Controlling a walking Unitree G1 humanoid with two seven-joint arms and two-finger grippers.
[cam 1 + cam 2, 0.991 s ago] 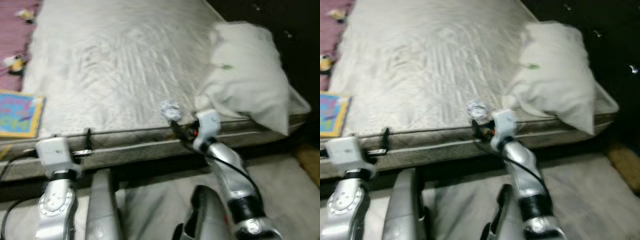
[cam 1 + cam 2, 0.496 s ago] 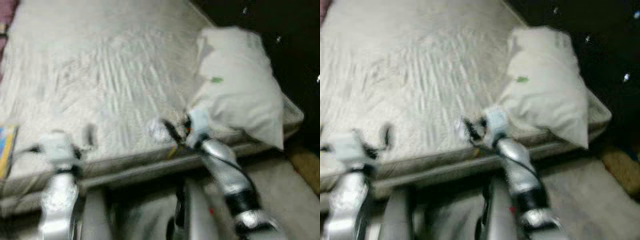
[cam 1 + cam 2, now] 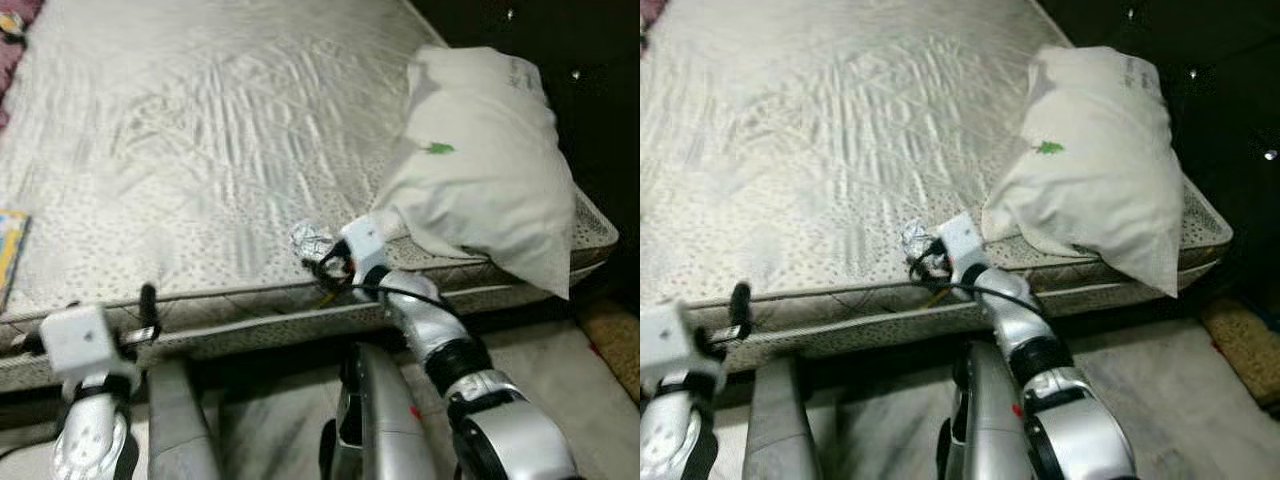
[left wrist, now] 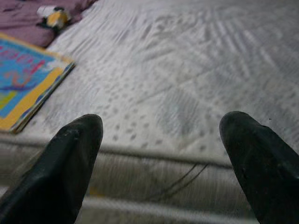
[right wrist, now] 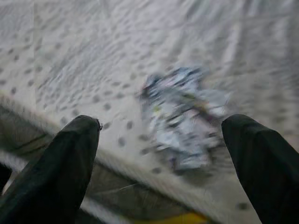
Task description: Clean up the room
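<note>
Bare mattress (image 3: 200, 150), one pillow (image 3: 485, 170), one crumpled wrapper (image 5: 180, 119), right pincer (image 5: 163, 154) spread before it

A small crumpled wrapper (image 5: 180, 119), silvery white with blue and dark printed patches, is seen lying on the bed (image 3: 200, 150), close to its near edge and toward the corner where the white pillow (image 3: 480, 170) is propped. It is creased and bunched into an irregular wad and rests flat on the pale dotted mattress cover, just short of the pillow's lower corner. At the opposite end of the near edge, a colourful book (image 4: 23, 79) with a yellow border lies flat, and a small yellow toy (image 4: 56, 16) can be made out on purple fabric beyond it.
</note>
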